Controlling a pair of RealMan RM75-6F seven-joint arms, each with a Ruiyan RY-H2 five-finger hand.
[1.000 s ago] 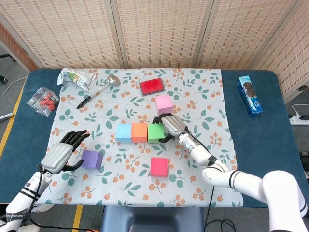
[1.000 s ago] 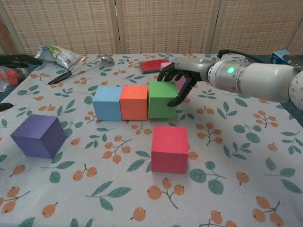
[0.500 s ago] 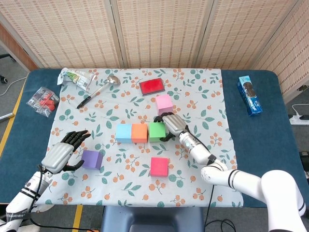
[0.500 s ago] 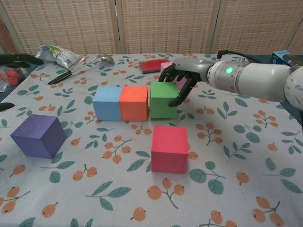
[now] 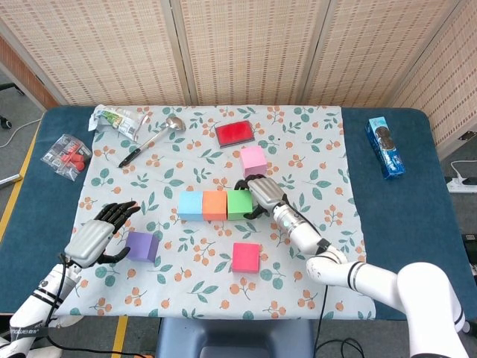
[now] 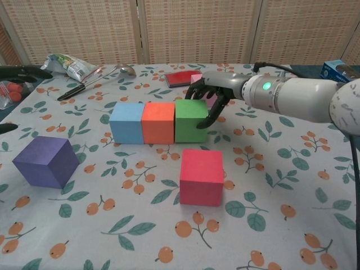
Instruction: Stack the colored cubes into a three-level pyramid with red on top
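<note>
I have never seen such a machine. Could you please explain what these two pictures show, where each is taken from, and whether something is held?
A robot with two arms works at a table. One picture looks down from its head, the other forward from its chest. The right robot hand touches the green cube, last in a row with the orange cube and blue cube; whether it grips it, I cannot tell. The left robot hand is open beside the purple cube. A red cube lies in front, a pink cube behind.
</note>
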